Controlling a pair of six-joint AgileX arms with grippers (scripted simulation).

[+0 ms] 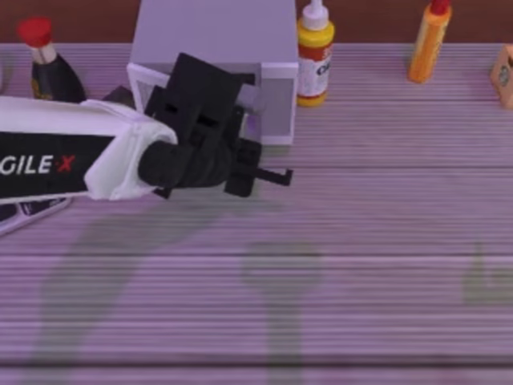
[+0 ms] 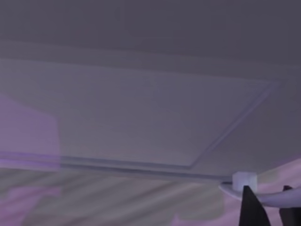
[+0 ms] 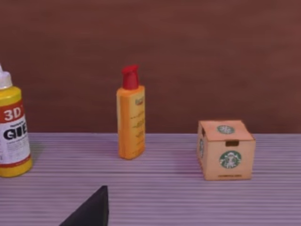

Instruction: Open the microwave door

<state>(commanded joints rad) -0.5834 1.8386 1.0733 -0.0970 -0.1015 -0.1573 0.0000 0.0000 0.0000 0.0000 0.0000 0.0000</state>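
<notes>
The pale grey-white microwave [image 1: 216,28] stands at the back of the table, left of centre. Its white-framed door [image 1: 276,108] faces the front, and my left arm hides most of it. My left gripper [image 1: 272,172] reaches in from the left and sits just in front of the door's right part. In the left wrist view the door [image 2: 141,113] fills the picture. A pale handle [image 2: 244,181] runs between the two dark fingertips [image 2: 251,209] of the left gripper [image 2: 266,189], which is shut on it. My right arm is out of the top view; only one dark fingertip [image 3: 94,212] shows.
A dark bottle with a red cap [image 1: 48,68] stands left of the microwave. A yellow glue bottle [image 1: 314,56] is close on its right. Farther right are an orange bottle [image 1: 429,40] and a small cardboard box [image 1: 505,76].
</notes>
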